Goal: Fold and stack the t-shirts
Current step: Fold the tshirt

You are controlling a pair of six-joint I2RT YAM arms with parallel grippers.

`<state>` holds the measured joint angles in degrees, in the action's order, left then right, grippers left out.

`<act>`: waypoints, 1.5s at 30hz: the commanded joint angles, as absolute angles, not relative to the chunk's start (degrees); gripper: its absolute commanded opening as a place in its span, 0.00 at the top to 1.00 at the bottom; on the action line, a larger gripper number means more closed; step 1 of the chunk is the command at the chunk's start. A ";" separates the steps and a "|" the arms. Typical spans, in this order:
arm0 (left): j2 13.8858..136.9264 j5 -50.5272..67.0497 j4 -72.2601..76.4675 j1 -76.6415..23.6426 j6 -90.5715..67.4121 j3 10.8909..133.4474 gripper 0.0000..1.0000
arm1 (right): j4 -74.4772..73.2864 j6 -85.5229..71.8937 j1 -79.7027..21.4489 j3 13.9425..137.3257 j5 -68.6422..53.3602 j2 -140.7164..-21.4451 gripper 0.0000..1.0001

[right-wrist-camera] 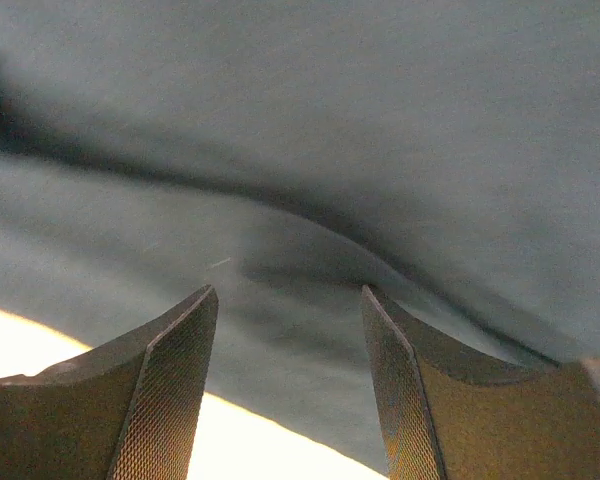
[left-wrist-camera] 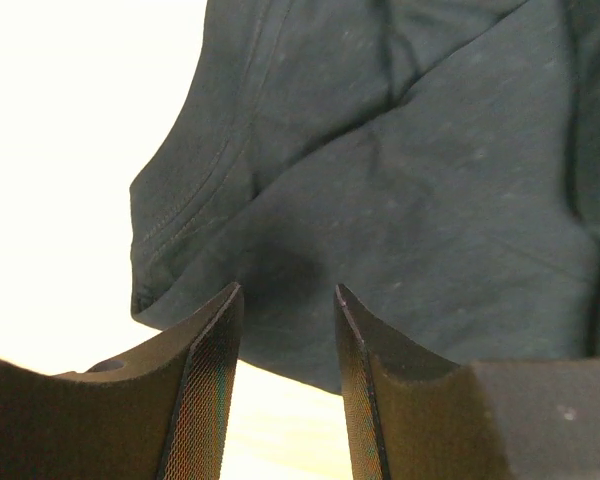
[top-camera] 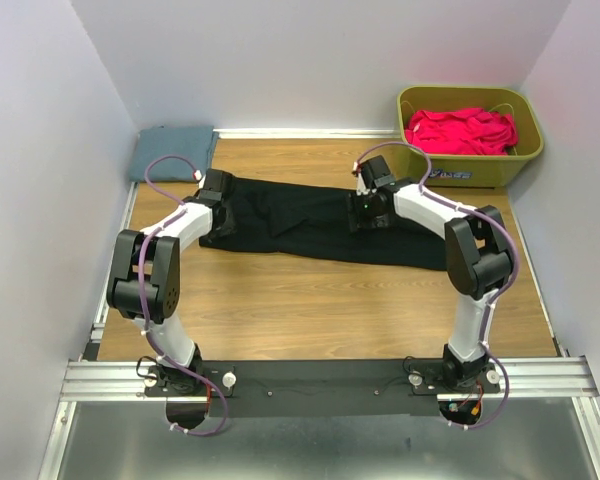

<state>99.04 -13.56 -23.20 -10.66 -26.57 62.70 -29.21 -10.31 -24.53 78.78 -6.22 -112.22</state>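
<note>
A black t-shirt (top-camera: 290,225) lies spread in a long band across the middle of the wooden table. My left gripper (top-camera: 218,200) hovers at its left end. In the left wrist view the left gripper (left-wrist-camera: 288,290) is open, and between its fingers show only the hem of the black t-shirt (left-wrist-camera: 430,180) and bare table. My right gripper (top-camera: 368,212) is over the shirt's right half. It is open too (right-wrist-camera: 288,290), close above wrinkled black cloth (right-wrist-camera: 330,150). A folded slate blue-grey t-shirt (top-camera: 173,152) lies at the back left. A pink-red t-shirt (top-camera: 460,130) fills the tub.
The olive-green tub (top-camera: 500,172) stands at the back right corner against the wall. White walls close in the table on three sides. Bare wood (top-camera: 320,300) stretches between the black shirt and the arm bases.
</note>
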 commanded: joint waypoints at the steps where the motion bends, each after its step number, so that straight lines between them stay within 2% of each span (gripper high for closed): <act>1: 99.05 -13.53 -21.09 -9.67 -26.37 60.39 0.51 | -28.30 -14.23 -20.93 80.95 7.46 -113.12 0.34; 8: 97.38 -13.80 -20.66 -8.53 -25.93 58.27 0.51 | -28.21 -18.54 -15.47 77.09 10.02 -106.97 0.33; 19: 96.24 -13.71 -19.95 -6.77 -26.28 56.43 0.51 | -28.30 -29.70 -7.75 58.12 12.21 -91.33 0.33; 27: 96.77 -12.57 -19.95 -4.05 -26.54 54.32 0.51 | -28.12 -33.84 2.27 49.41 9.23 -87.63 0.33; 38: 92.29 -9.49 -22.93 -0.79 -27.42 48.61 0.51 | -30.23 -36.04 13.53 42.02 2.02 -85.70 0.33; 45: 85.79 -9.23 -25.39 -0.44 -28.56 46.67 0.46 | -32.34 -31.56 13.80 44.28 1.68 -80.43 0.34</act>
<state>88.66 -10.17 -20.73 -0.97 -27.16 47.37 -28.62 -34.17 13.52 43.27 3.42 -82.85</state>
